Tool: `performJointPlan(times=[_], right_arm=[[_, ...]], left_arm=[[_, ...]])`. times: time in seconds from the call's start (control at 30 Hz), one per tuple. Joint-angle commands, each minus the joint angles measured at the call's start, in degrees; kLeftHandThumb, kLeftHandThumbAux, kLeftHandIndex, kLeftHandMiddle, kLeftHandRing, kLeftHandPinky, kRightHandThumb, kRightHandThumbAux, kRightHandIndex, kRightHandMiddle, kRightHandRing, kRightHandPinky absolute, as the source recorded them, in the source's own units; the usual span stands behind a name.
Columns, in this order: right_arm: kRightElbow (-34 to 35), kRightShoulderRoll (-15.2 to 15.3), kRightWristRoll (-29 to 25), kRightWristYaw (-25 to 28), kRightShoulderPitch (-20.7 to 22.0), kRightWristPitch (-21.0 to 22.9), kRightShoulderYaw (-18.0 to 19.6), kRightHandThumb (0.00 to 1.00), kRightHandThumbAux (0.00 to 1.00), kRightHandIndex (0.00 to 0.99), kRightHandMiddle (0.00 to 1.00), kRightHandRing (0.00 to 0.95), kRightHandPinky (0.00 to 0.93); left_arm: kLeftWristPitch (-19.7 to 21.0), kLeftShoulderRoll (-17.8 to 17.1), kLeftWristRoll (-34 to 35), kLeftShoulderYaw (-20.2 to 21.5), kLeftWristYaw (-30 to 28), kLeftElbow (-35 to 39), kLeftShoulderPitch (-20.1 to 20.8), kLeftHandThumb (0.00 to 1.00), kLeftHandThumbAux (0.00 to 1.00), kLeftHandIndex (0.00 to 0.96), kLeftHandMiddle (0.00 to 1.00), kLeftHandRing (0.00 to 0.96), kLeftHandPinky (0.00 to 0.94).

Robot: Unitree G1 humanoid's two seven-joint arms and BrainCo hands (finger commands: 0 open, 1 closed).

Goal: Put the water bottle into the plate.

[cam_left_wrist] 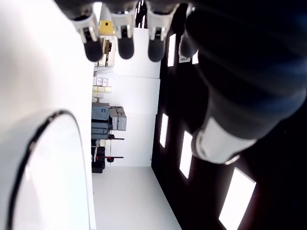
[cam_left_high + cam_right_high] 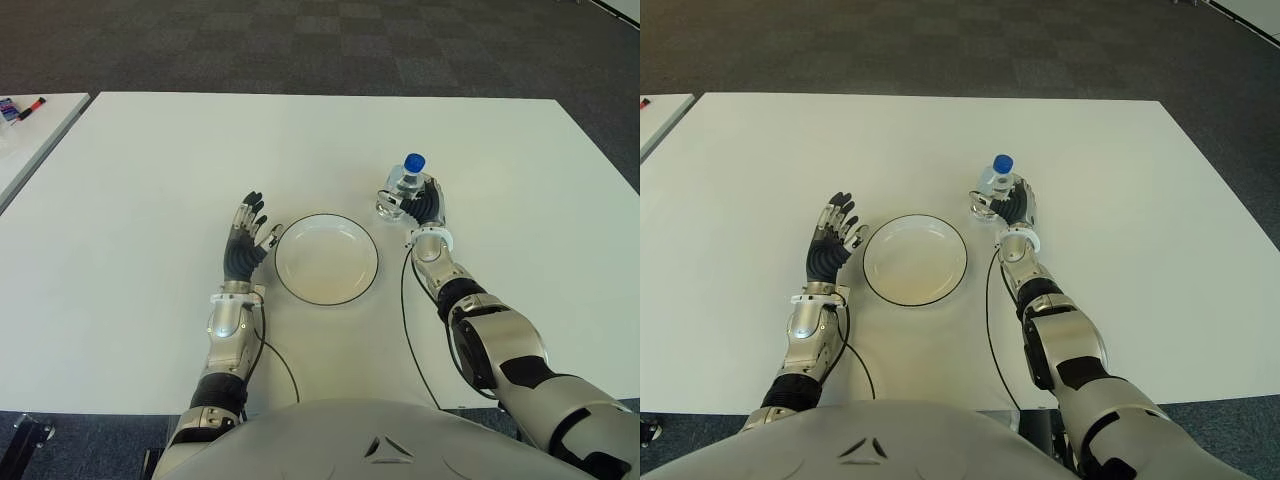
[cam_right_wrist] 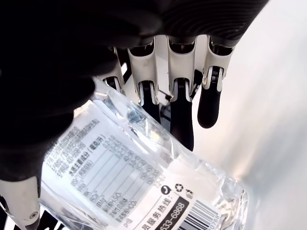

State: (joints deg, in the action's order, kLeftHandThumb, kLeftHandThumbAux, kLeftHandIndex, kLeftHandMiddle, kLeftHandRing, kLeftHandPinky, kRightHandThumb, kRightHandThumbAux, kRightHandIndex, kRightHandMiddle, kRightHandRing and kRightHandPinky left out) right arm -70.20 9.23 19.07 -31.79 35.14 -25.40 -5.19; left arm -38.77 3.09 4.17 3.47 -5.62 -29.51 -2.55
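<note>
Sitting just left of the plate (image 2: 327, 259), the left hand (image 2: 246, 243) has fingers spread, holding nothing. Right hand (image 2: 427, 207) wraps the upright water bottle (image 2: 405, 186) on the tabletop (image 2: 150, 180) beyond the plate's right; only the wrist view shows its label.

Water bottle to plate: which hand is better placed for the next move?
Right. The right hand is already around the water bottle, just right of the plate. The left hand shows open, holding nothing, at the plate's left.
</note>
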Motion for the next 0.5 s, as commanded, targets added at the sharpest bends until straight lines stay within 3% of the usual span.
performJointPlan(times=[0.03, 0.5], right_arm=[[0.67, -0.46, -0.39, -1.39, -0.7, -0.74, 0.21, 0.84, 0.677, 0.416, 0.48, 0.519, 0.497], [3.77, -0.35, 0.08, -3.29, -1.88, -2.31, -0.49, 0.842, 0.675, 0.434, 0.466, 0.501, 0.491]], left_arm=[[0.81, 0.06, 0.34, 0.08, 0.05, -0.35, 0.38, 0.323, 0.779, 0.066, 0.089, 0.078, 0.114], [0.89, -0.14, 0.67, 0.04, -0.28, -1.1, 0.78, 0.319, 0.772, 0.069, 0.085, 0.072, 0.102]])
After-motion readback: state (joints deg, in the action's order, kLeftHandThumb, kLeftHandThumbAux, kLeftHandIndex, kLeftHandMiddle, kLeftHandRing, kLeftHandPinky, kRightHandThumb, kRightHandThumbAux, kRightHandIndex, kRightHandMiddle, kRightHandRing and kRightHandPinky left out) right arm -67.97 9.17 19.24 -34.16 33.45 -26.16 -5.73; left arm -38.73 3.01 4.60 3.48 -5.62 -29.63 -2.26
